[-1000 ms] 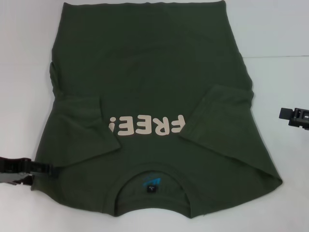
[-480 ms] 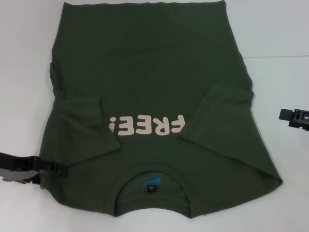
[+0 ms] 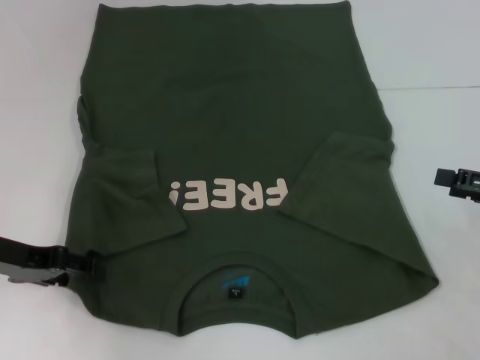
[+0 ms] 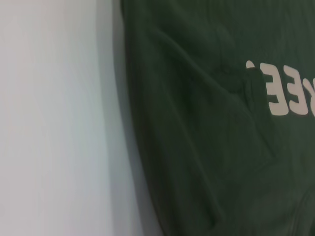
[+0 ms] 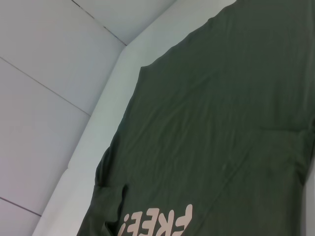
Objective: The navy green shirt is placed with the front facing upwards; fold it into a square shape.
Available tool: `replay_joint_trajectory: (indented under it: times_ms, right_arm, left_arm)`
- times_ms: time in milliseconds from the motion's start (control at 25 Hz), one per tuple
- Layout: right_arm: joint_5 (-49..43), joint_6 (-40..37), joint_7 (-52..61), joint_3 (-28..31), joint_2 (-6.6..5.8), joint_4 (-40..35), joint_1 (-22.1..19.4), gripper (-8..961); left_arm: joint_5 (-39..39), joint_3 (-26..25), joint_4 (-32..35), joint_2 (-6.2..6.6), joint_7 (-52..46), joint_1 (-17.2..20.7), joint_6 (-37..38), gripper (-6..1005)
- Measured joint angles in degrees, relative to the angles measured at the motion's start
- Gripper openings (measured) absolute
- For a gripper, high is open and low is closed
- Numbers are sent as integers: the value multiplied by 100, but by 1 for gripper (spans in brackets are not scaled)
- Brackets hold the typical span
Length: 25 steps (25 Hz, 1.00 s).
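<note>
Lying flat, soft cotton navy green shirt [image 3: 232, 135], sleeves infolded

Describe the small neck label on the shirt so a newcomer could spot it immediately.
Start with the dark olive-green T-shirt spread over the white table, both sleeves folded inward. Follow the cream FREE! lettering toward the robot to the ribbed round collar. Inside that collar sits the neck label, a small black tag with blue, the only non-green patch there.
</note>
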Motion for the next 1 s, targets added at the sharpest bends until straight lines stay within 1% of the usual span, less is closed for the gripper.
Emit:
replay_joint_trajectory:
  times_ms: [40, 160, 560, 800, 880, 920, 1000]
  right_arm:
    - [0, 1, 0, 2, 0, 0, 0, 813]
    - [0, -11, 0, 9, 0, 0, 0, 813]
    - [1, -41, 22, 11, 0, -5, -4, 812]
    - [2, -53, 42, 11, 0, -25, 4, 812]
    - [2, -53, 47, 4, -1, -42, 10, 811]
    - [1, -58, 55, -8, -7, -53, 15, 811]
    - [-46, -139, 180, -33, -60, -112, 68, 811]
  left_arm:
    - [0, 33, 7, -9, 1, -2, -8, 870]
    - [0, 133, 19, -36, 1, -23, -53, 671]
    - [0, 172, 102, -55, 0, -29, -202, 423]
    - [0, 209, 107, -59, 3, -36, -248, 214]
    - [-1, 211, 107, -59, 21, -36, -249, 164]
    - [-8, 211, 109, -61, 30, -33, -249, 139]
    - [-27, 194, 111, -63, 33, -28, -249, 89]
